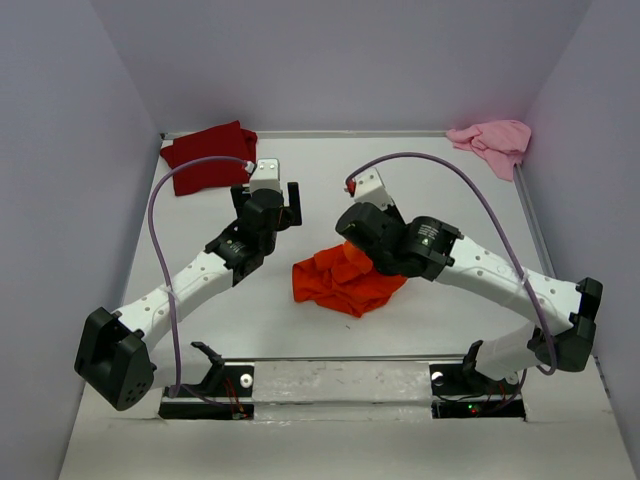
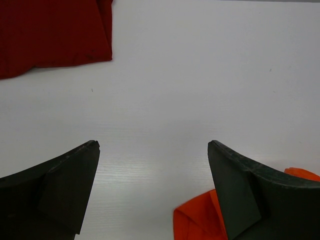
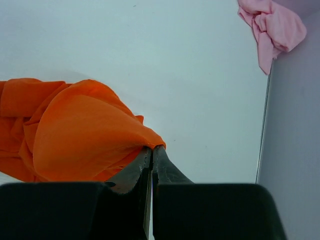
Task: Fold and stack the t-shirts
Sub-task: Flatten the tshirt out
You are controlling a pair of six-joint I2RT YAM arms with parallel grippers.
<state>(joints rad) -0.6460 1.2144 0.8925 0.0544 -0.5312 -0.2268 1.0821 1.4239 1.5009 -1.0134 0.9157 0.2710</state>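
Found the orange t-shirt (image 1: 345, 282) bunched in a loose heap near the middle of the table (image 1: 430, 190), slightly toward the near edge. Not flat, not folded.

Noted the right gripper (image 3: 151, 148) pinched tight on a fold of that orange cloth, fabric ballooning up from the closed tips. Judged as the start of a lift or pull to spread the shirt.

Noted the left gripper (image 2: 153, 145) spread wide, holding nothing, hovering over bare table just beside the orange heap, on the side toward the far-left corner. No contact with cloth.

Spotted the dark red t-shirt (image 1: 207, 157) at the far-left corner, lying fairly flat, perhaps roughly folded; cannot tell for certain. Spotted the pale pink t-shirt (image 1: 495, 142) crumpled at the far-right corner, against the side wall.

Progress, as a judgement: early. No stack anywhere; three shirts well apart. Left to do: spread and fold the orange one, deal with the pink, possibly refold the red, then pile all three together.

Next likely need: a second grip by the free left gripper on another edge of the orange shirt, to stretch out the cloth.
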